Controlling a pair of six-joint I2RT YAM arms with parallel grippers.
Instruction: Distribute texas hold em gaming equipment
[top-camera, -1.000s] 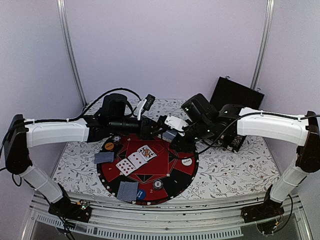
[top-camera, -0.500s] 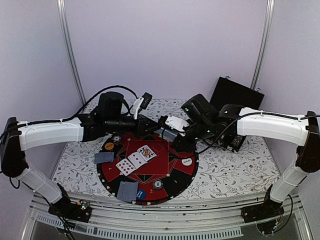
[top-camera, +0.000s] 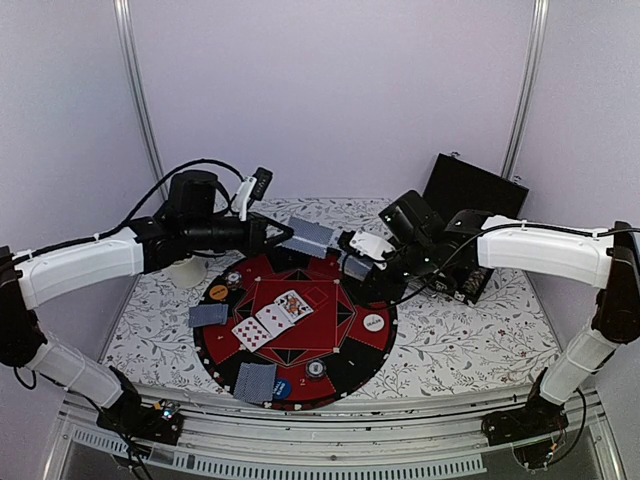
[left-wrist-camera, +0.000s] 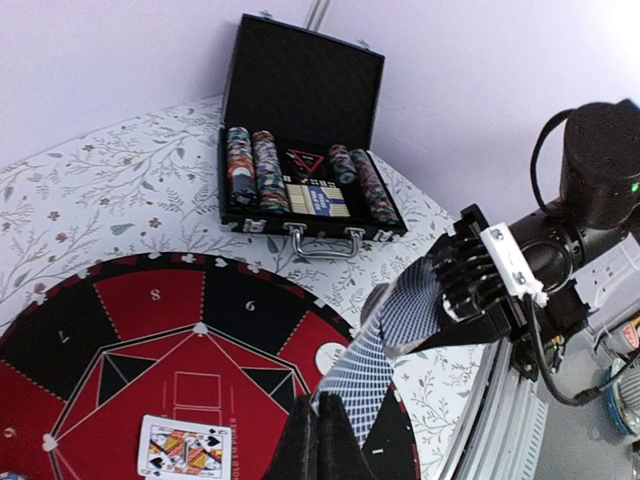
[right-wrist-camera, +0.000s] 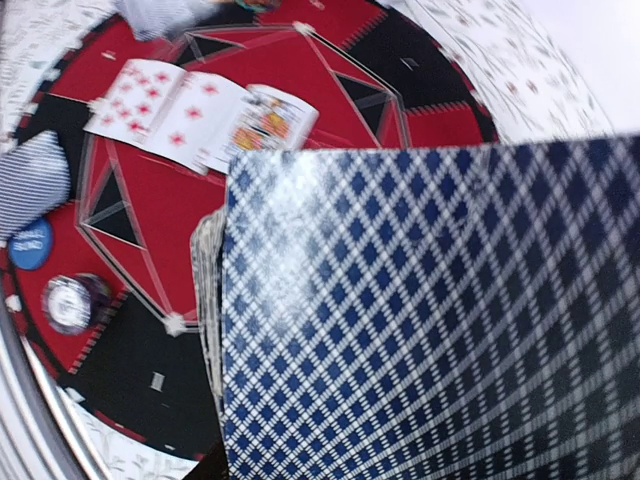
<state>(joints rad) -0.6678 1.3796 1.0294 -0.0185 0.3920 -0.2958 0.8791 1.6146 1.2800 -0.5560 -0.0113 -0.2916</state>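
My left gripper is shut on one grey-blue-backed card and holds it in the air above the far rim of the round poker mat. In the left wrist view its fingertips pinch the card's near corner. Just right of that card, my right gripper is shut on the deck of cards, which fills the right wrist view and hides its fingers. Face-up cards lie at the mat's centre. Face-down cards lie at its left and front.
On the mat sit an orange disc, a white disc, a blue disc and a striped chip. An open black case with chip rows stands at the back right. A white cup stands at the left.
The left gripper shut on a card at the deck and drew back to the left with it. The right gripper shifted slightly right with the deck.
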